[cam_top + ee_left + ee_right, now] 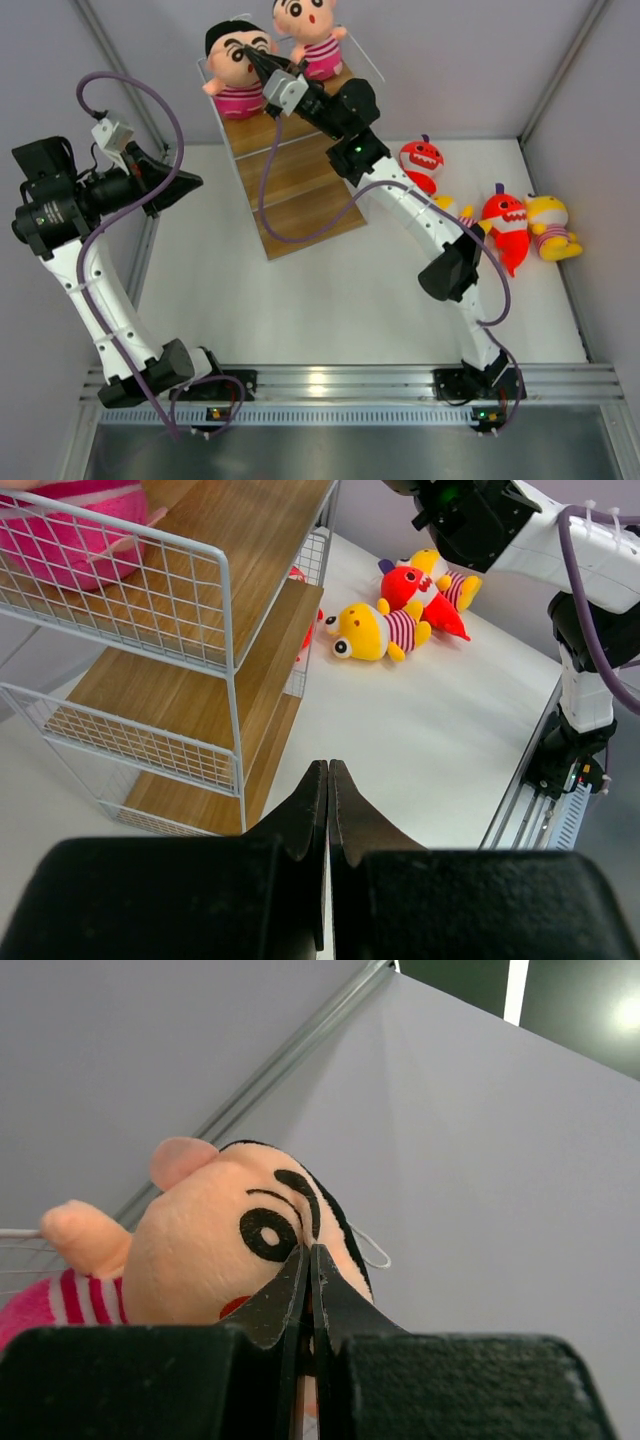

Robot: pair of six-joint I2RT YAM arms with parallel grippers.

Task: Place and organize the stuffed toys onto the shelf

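Overhead, the right gripper [252,58] reached across the shelf [300,190] with its fingers drawn together. Their tips touched the face of the left boy doll [236,70] between the eyes, though whether they nipped any plush could not be told. That doll sat on the top board at the shelf's far left corner, its black-haired head hanging out past the white wire frame. The second boy doll [310,30], in the same pink stripes, sat just beside it to the right on the same board, arms raised.

The left gripper [185,180] hung to the left of the shelf, apart from it, its fingers pressed together and pointing toward the rack.

Four toys lay on the white table [300,290] to the right of the shelf. A red shark [422,160] lay nearest the rack, beyond the right arm's forearm, near the wrist. A yellow doll [447,207] in a striped shirt lay on its side, partly hidden by that arm in the overhead view but plain in the left wrist view. Further right lay the second shark [505,218], teeth showing, with the other yellow doll [548,228] touching it at the end of the row, near the table's right edge
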